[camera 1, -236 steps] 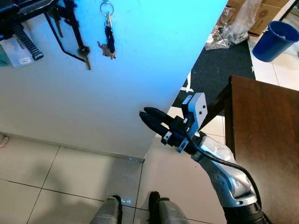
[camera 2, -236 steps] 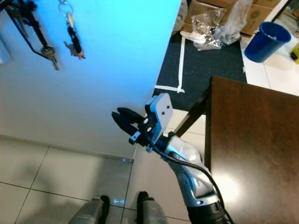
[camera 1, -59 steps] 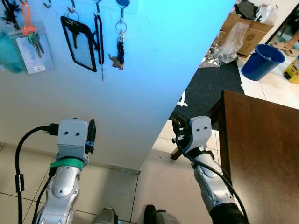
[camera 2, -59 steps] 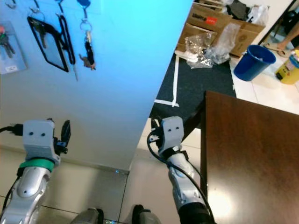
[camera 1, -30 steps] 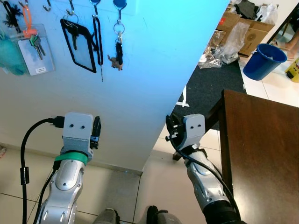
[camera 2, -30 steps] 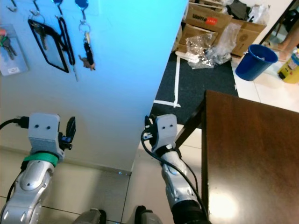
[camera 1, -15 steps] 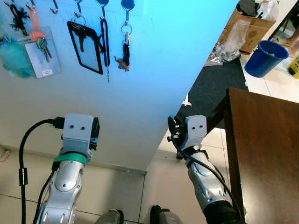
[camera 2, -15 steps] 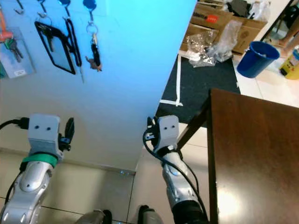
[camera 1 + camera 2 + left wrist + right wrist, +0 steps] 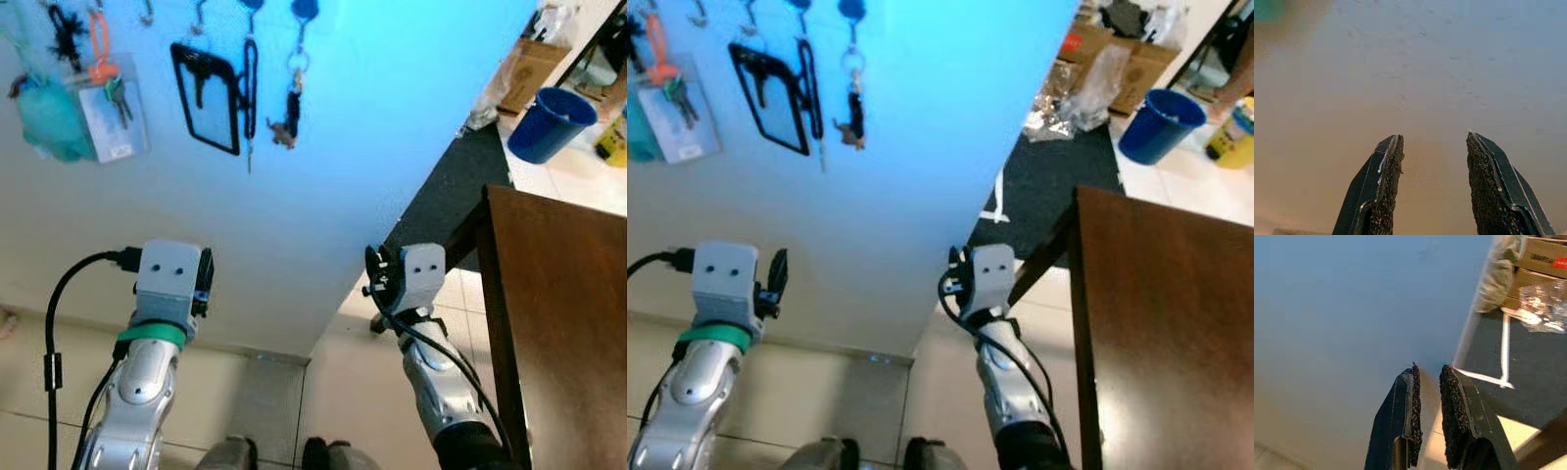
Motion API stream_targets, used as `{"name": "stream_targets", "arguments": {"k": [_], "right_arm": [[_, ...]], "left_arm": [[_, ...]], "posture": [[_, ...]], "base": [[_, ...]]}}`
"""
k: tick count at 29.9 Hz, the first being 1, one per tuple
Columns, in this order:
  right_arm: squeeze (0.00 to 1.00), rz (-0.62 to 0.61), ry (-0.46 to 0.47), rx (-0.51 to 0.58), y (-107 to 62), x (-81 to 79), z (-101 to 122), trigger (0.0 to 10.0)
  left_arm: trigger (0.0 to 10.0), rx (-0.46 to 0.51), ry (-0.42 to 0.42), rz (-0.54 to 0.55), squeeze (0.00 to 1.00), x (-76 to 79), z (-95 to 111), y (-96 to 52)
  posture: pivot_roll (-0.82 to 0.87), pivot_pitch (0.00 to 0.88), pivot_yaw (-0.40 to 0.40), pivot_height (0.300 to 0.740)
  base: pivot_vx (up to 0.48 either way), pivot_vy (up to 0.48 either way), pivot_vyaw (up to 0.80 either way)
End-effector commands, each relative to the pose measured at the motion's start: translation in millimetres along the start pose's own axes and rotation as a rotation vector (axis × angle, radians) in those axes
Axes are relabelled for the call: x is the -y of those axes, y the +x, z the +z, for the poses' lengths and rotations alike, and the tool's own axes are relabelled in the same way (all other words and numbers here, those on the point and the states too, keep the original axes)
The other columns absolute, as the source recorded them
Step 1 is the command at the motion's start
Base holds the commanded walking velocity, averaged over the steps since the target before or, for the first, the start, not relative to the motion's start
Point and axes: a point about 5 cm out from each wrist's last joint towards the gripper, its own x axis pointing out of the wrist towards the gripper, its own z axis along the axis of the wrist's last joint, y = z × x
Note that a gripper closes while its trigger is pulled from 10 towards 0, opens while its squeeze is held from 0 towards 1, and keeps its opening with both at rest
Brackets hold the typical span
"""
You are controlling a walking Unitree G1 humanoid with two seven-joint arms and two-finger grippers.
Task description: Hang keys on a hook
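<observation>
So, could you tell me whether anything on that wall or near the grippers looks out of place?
Nothing stands out. The keys and black card holder hang straight from their hooks. The left gripper and right gripper hold nothing.

Both arms held forward; left gripper [image 9: 1432, 186] parted, right gripper [image 9: 1427, 418] nearly closed, empty

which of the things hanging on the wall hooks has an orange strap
The clear card pouch with keys, second from the left beside the teal bundle; the other hanging items have black straps or metal rings.
</observation>
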Motion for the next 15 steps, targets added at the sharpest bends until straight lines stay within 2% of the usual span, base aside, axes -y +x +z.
{"name": "stream_targets", "arguments": {"k": [1, 15], "right_arm": [[0.00, 0.038, -0.005, -0.034, -3.5, -7.0, -8.1, 10.0], [0.00, 0.036, -0.010, -0.047, -4.8, -7.9, -12.5, 10.0]], "left_arm": [[10.0, -0.008, 0.013, -0.010, 0.00, 2.2, -1.8, -3.3], [10.0, -0.018, 0.018, -0.006, 0.00, 0.5, -5.7, -3.7]], "posture": [[0.24, 0.098, -0.010, 0.740], [0.25, 0.099, -0.008, 0.740]], "base": [[0.000, 0.000, 0.00], [0.000, 0.000, 0.00]]}}
